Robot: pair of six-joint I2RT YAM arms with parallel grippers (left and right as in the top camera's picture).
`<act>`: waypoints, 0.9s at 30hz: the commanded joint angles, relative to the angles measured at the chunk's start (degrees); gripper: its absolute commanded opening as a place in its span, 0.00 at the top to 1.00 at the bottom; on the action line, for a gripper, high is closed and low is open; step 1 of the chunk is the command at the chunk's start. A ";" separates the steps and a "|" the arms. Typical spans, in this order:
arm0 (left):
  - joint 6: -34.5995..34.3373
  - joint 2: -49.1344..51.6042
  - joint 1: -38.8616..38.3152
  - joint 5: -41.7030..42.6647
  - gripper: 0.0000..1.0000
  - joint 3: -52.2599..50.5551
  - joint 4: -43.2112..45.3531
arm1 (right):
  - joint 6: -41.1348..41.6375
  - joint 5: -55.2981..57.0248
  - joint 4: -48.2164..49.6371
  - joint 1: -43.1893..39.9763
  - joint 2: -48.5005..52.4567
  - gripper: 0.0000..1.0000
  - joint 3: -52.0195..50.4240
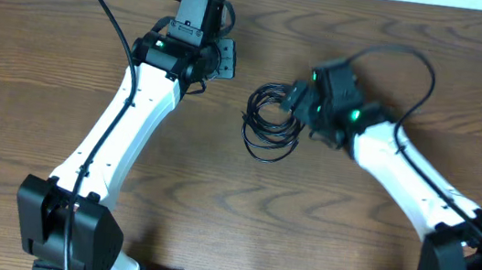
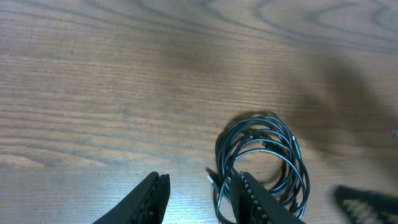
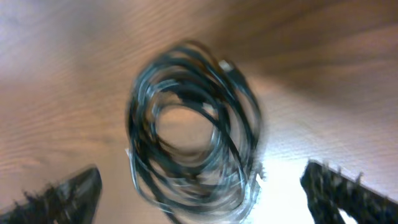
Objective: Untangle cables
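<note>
**Here, two open claws sit either side of one tight coil**

So the cables (image 1: 272, 125) lie near the middle of the table (image 1: 238, 232), wound into a small round bundle of black loops, flat on the wood. Nothing has been pulled free yet, so I judge the untangling to be at its very start.

The right claw (image 1: 293, 97) hangs right at the upper right edge of the bundle. Its own camera looks almost straight down on the loops, with the jaws spread wide to either side of them. That width makes sense, since a broad opening can take in several strands at once, or drop onto one edge of the ring. The view is blurred, so which strand it aims at cannot be told.

The left claw (image 1: 224, 59) is near the bundle on the upper left, not touching it. Its jaws are parted to a moderate gap and empty. In its camera, the coil shows just past one finger. It looks placed to pin or take the opposite side, so the two arms can draw the loops apart.
</note>
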 commanded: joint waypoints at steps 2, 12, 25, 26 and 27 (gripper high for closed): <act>0.52 -1.01 0.20 -0.52 0.62 -0.22 -0.09 | -2.32 10.78 -10.99 -0.57 -0.33 0.01 12.98; 0.52 -1.01 0.20 -0.52 0.62 -0.22 -0.48 | 4.42 6.99 -14.58 -0.66 7.85 0.01 15.10; 0.52 -1.01 0.20 -0.52 0.62 -0.22 -0.52 | 5.46 5.31 -13.88 1.51 13.53 0.01 15.58; 0.52 -1.01 0.20 -0.52 0.62 -0.22 -0.52 | 5.44 5.29 -13.88 1.75 13.75 0.02 15.58; 0.52 -1.01 0.20 -0.52 0.62 -0.22 -0.55 | 5.40 5.27 -13.88 2.08 13.97 0.02 15.58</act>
